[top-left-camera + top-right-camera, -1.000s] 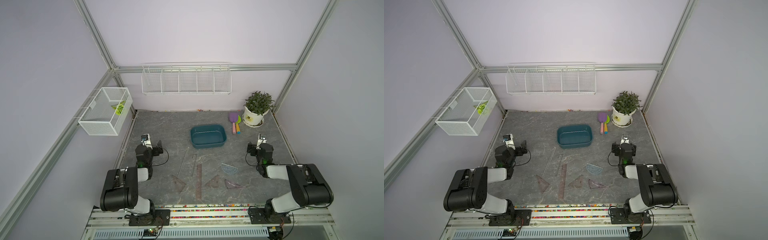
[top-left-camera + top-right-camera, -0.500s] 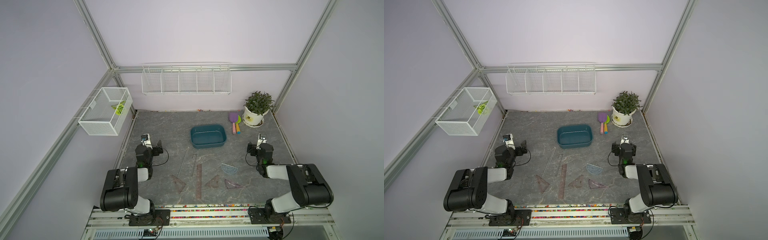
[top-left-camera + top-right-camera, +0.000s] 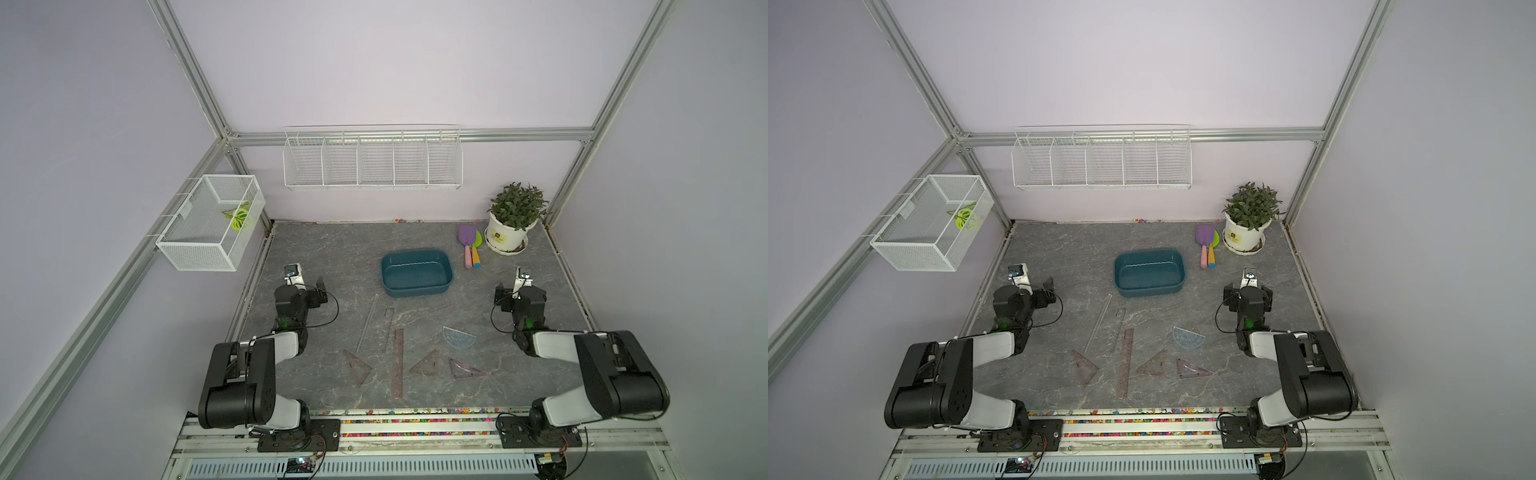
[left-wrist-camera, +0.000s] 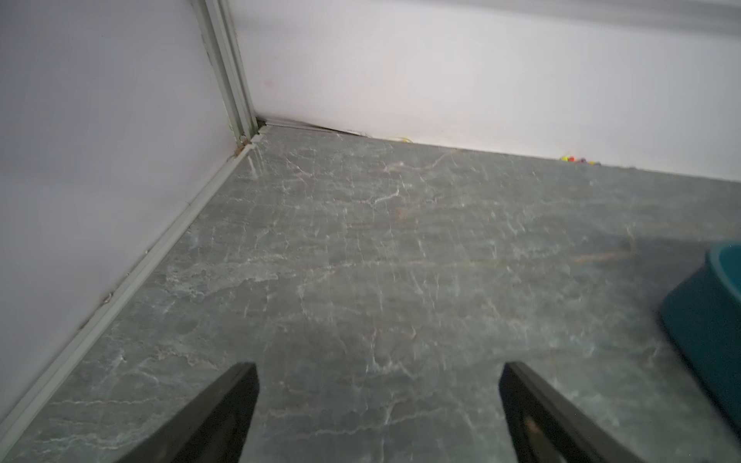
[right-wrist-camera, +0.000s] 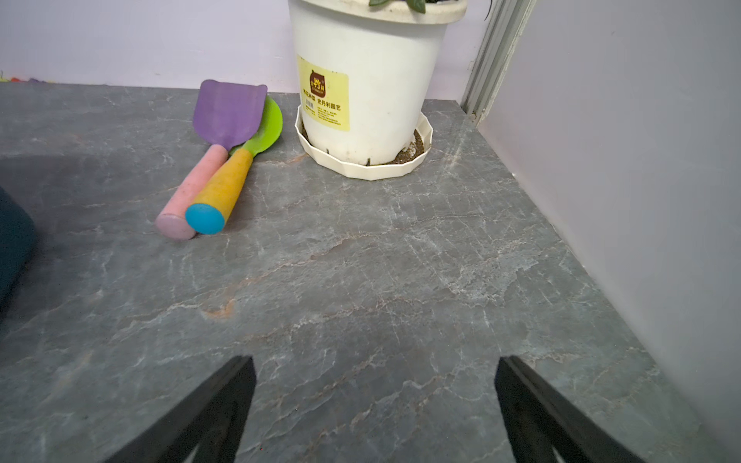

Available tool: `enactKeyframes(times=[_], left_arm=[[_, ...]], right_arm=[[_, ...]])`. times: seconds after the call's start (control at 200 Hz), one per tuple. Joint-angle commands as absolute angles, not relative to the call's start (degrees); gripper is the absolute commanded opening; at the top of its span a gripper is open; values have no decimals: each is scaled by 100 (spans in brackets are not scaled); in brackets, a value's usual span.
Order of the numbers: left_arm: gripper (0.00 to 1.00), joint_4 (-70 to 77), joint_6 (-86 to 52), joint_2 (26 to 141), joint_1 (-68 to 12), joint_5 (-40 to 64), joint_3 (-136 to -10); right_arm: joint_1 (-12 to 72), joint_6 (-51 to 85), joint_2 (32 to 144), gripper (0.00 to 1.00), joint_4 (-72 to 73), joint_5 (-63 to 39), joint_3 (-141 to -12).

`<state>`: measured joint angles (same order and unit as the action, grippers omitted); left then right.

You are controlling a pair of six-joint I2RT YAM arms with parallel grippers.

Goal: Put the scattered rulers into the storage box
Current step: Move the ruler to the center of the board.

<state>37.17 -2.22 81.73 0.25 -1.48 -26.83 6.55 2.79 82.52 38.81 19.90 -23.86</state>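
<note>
Almost nothing has shifted over the last second: both arms stay parked at the sides of the table [image 3: 332, 249], though the left wrist view is faintly smeared (perhaps a first stir). The left gripper [image 4: 377, 368] and right gripper [image 5: 375, 362] both gape wide, with only bare surface between the jaws. All 7 rulers [image 3: 399, 361] lie flat toward the front edge, between the arms. The storage box [image 3: 417, 291] stands empty just behind them. By that showing, sorting has not begun.

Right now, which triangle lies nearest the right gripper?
The purple triangle, the only purple one; the near brown triangle and the far brown triangle lie farther off.
</note>
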Motion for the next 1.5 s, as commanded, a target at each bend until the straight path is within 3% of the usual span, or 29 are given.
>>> enactKeyframes(times=[0.0,0.07,0.24,0.455,0.565,0.75,0.91,1.255,1.5], left_arm=[[96,2512,-568,7670,-221,-834,-3348],[95,2217,-1085,7568,-568,-863,-3536],[91,933,-1714,7790,-1923,-1065,-4398],[89,-503,-2495,8293,-3298,-79,-5509],[89,-810,-2587,8423,-3765,297,-5774],[82,-1303,-2737,9029,-4011,1500,-6177],[76,-1726,-2748,9781,-4179,2302,-6674],[76,-1402,-2839,10333,-4280,2656,-6656],[77,-1224,-2971,10598,-4279,2773,-6637]], right_arm=[[959,666,7525,99,1591,2470,-3496],[1160,1304,7545,99,141,2599,-4293],[1944,1917,7551,98,-1721,2233,-5074],[2702,2617,6585,92,-2947,1217,-4440],[3039,3165,6068,81,-3171,933,-3978],[3475,4011,5860,57,-3325,722,-3492],[3951,4412,6280,47,-3024,747,-3263],[4186,4505,7112,44,-2256,665,-3042],[4185,4316,7833,33,-2229,946,-3372]])
